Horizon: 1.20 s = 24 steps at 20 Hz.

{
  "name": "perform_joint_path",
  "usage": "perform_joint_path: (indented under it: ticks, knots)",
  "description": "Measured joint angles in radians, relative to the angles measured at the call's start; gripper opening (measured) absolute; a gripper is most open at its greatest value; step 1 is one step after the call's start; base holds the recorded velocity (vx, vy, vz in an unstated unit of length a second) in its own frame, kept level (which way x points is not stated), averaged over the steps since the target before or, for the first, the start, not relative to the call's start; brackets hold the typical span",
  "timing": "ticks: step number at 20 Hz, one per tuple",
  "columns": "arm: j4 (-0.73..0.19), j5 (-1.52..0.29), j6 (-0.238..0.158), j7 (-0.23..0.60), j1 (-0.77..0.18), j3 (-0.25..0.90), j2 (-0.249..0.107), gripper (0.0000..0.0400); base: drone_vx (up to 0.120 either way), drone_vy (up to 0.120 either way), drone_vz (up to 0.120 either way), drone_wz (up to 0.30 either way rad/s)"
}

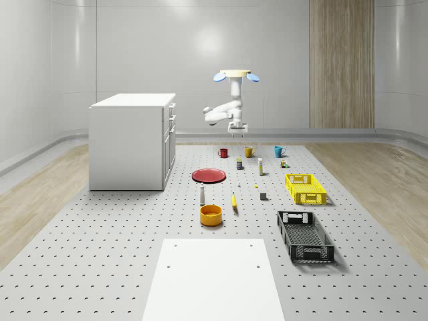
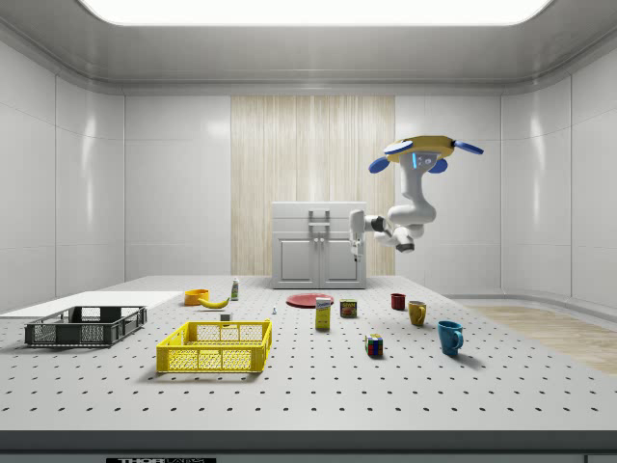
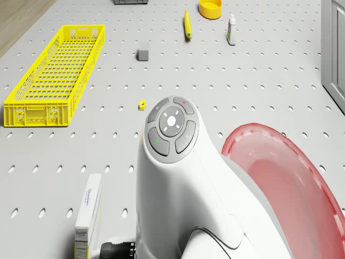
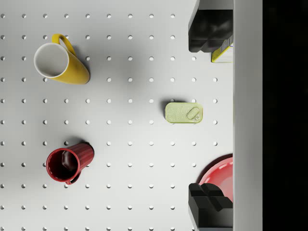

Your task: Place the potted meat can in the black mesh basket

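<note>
Pegboard desk (image 1: 100, 254) below me, I hover high with the end effector (image 4: 211, 120) spread apart over the can (image 4: 184, 112), which stands ungrasped, far from the basket (image 1: 305, 235).

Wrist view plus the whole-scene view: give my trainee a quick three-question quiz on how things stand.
1. True or false: the potted meat can already sits in the black mesh basket.
2. The end effector is: A) shut on the can; B) open, above the can, under the hovering drone; C) inside the yellow crate.
3. What colour is the mug nearest the yellow mug?
Key: 1 false; 2 B; 3 red.
</note>
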Motion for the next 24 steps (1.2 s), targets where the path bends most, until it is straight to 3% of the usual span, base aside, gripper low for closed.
perform_joint_path:
  ticks: [10,15,21,24]
  knots:
    - [0.003,0.023,0.042,0.013,-0.014,0.013,-0.045,0.04,0.0,0.0,-0.12,0.0]
    - [0.004,0.033,0.061,0.019,-0.02,0.018,-0.066,0.04,0.112,0.0,-0.12,0.0]
    - [0.006,0.045,0.083,0.025,-0.027,0.024,-0.09,0.04,0.0,0.0,-0.12,0.0]
    - [0.007,0.05,0.094,0.028,-0.03,0.027,-0.102,0.04,0.093,0.0,-0.12,0.0]
